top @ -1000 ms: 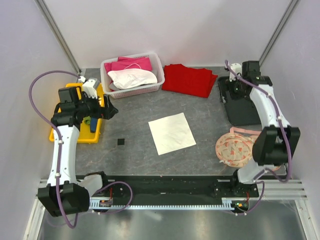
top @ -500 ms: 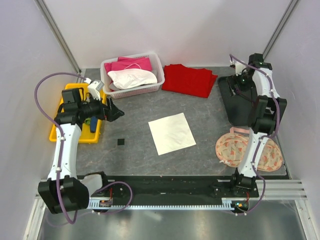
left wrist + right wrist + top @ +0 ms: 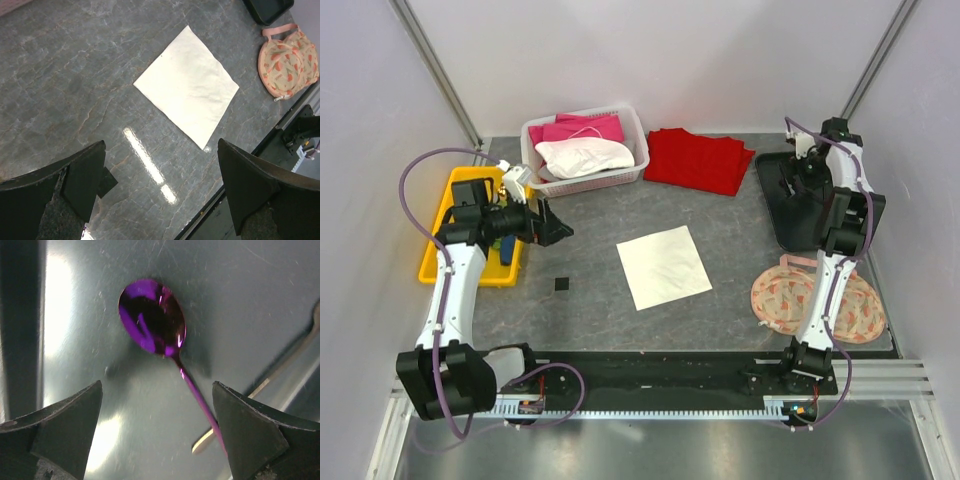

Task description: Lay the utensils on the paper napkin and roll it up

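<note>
Two grippers stood with jaws spread wide and nothing between them. The right gripper [image 3: 157, 390] hung low over the black tray [image 3: 798, 228] at the far right of the table, where the purple spoon [image 3: 152, 317] lay flat. In the right wrist view the spoon's bowl sat just ahead of the gap between the fingers. Its thin handle ran back on a diagonal towards the right-hand finger [image 3: 255, 435] and met that finger's inner edge. The long axis was thus oblique to the line on which the jaws close, so a small turn or sideways shift of the wrist was probably needed before closing. A second, pale utensil handle [image 3: 280, 365] lay just beside the spoon's. The left gripper [image 3: 161, 150] hovered over bare table near the yellow tray [image 3: 440, 262], well apart from the spoon, leaving the right arm much nearer. The paper napkin [image 3: 663, 266] lay unrolled and bare at mid-table, between the two arms.
</note>
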